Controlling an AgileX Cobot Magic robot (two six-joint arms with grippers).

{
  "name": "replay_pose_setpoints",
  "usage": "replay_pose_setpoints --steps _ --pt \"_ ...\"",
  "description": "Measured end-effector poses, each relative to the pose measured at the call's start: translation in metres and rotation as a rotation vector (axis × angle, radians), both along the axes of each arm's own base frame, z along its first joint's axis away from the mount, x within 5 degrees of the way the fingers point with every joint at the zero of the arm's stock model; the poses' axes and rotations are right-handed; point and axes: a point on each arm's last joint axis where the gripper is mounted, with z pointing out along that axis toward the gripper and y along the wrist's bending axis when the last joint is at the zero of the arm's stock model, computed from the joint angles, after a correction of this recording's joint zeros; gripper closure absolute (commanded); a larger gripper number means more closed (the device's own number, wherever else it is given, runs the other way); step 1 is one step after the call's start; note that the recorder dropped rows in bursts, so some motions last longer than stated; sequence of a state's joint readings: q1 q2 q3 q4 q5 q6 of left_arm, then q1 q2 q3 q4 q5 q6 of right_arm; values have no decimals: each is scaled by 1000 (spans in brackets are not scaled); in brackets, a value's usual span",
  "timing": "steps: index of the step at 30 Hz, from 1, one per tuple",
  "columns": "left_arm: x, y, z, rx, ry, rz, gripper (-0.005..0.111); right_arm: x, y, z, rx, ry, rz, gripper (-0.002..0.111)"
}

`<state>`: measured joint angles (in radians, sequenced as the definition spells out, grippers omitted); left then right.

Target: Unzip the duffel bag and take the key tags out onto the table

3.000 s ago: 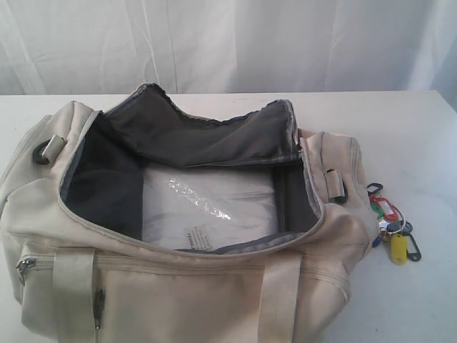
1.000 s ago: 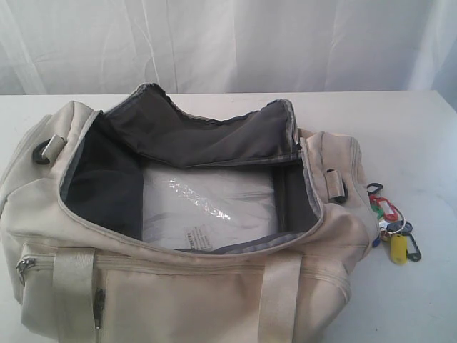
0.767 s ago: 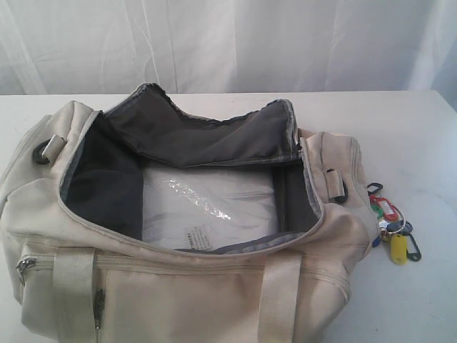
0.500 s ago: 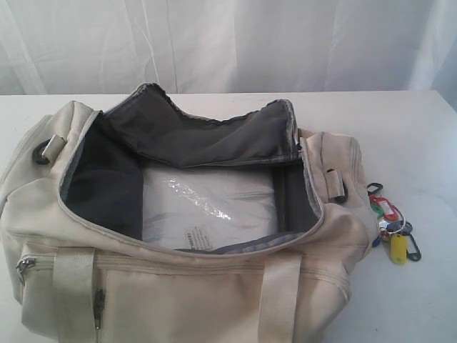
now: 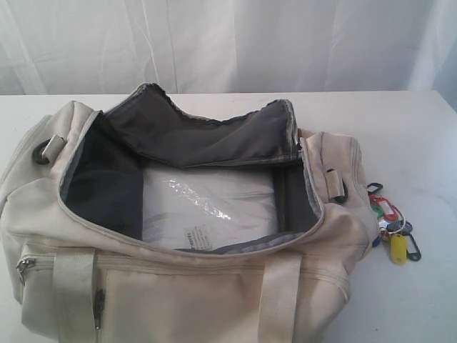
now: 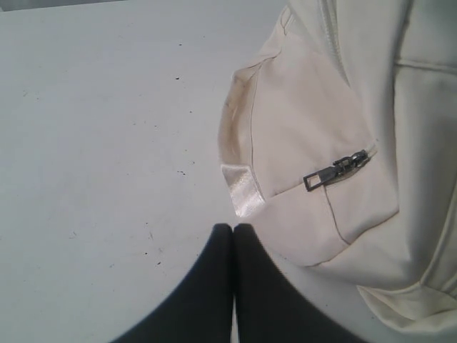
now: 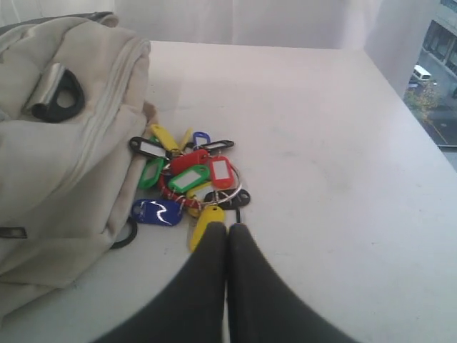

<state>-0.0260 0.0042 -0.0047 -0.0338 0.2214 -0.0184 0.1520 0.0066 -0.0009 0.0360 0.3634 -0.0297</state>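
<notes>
— Any legible wording on the open duffel bag [image 5: 178, 300]?

— None. A small printed label [image 5: 196, 236] on the clear-wrapped packet [image 5: 214, 200] inside is too blurred to read, and the white inserts [image 7: 222, 171] of the key tags [image 7: 187, 182] show no readable writing.

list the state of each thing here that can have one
duffel bag: unzipped, top gaping open, resting on the table
end pocket zipper: looks zipped shut
plastic-wrapped packet: lying flat inside the bag
key tags: out of the bag, on the table by its end
left gripper: shut, empty
right gripper: shut, empty, close to the key tags
</notes>
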Motion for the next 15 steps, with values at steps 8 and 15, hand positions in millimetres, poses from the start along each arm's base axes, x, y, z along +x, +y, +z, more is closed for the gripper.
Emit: replay_pose_setpoints --steps 8,15 --pt "0 0 0 0 0 0 107 0 -1 0 -7 -1 -22 108" --pt "0 0 0 0 0 0 107 0 2 0 -7 -1 44 108"
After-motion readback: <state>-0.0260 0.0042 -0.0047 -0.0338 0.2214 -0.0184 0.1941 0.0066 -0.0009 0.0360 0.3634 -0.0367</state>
